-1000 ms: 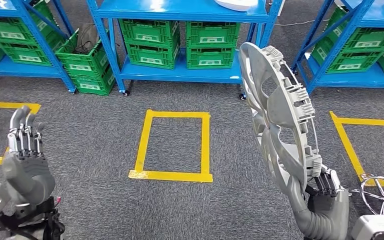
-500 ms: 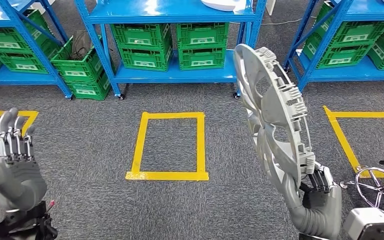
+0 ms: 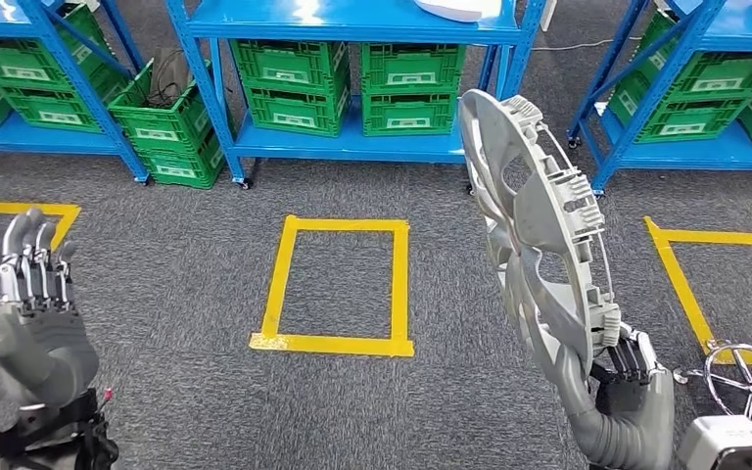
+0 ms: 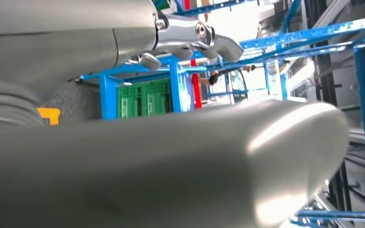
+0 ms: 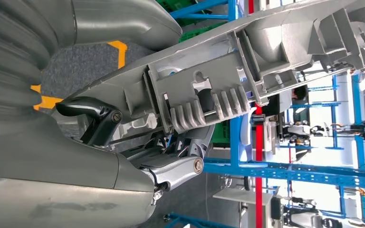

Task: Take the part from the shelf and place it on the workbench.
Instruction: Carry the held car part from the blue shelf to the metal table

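We see a grey, rough-napped carpet floor (image 3: 176, 294) and, on it, a rectangle of yellow tape (image 3: 338, 286), which we take as our landmark. Beyond the rectangle stands a blue steel shelf (image 3: 352, 147) — its low tier carries green slotted plastic crates (image 3: 348, 83), and a white rounded piece (image 3: 465, 10) lies on the tier above. More blue racks with green crates stand to either side of it.

To the right of the rectangle the part (image 3: 539, 235) is held in the air on edge — a large round disc of grey moulded plastic, spoked, with ribbed clips and a thin wire ring along its rim. Its lower edge sits in the right hand (image 3: 632, 377), whose dark fingers (image 5: 92, 116) and thick grey thumb clasp the rim; the disc rises above the hand and leans toward the shelf.

To the left of the rectangle the left hand (image 3: 34, 313) is raised, fingers straight and close together, holding nothing.

By the right hand, a chrome wire-spoked object (image 3: 744, 377) lies near another yellow tape line.
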